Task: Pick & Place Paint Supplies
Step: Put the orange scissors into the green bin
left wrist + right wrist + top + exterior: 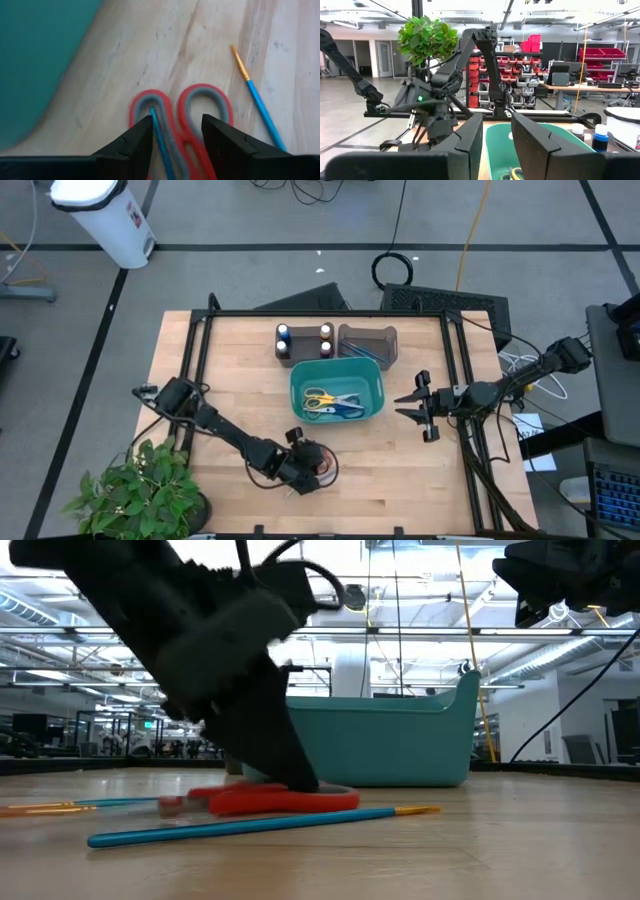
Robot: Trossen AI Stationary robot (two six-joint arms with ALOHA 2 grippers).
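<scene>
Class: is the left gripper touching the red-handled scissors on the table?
Touching. The left wrist view shows the left gripper straddling one handle loop of the red-handled scissors, fingers against it.

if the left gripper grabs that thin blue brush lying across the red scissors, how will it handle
The blue brush looks very thin and round, so it would probably roll or slip between the left gripper's open fingers. It lies on the red scissors' handle loops, so closing low may catch the scissors too. It seems light and fairly stiff, likely lifting easily once pinched.

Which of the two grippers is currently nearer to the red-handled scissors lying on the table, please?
Left. The left gripper is down over the red-handled scissors, fingers straddling a handle loop; the right gripper hangs beyond the teal bin, well away.
</scene>
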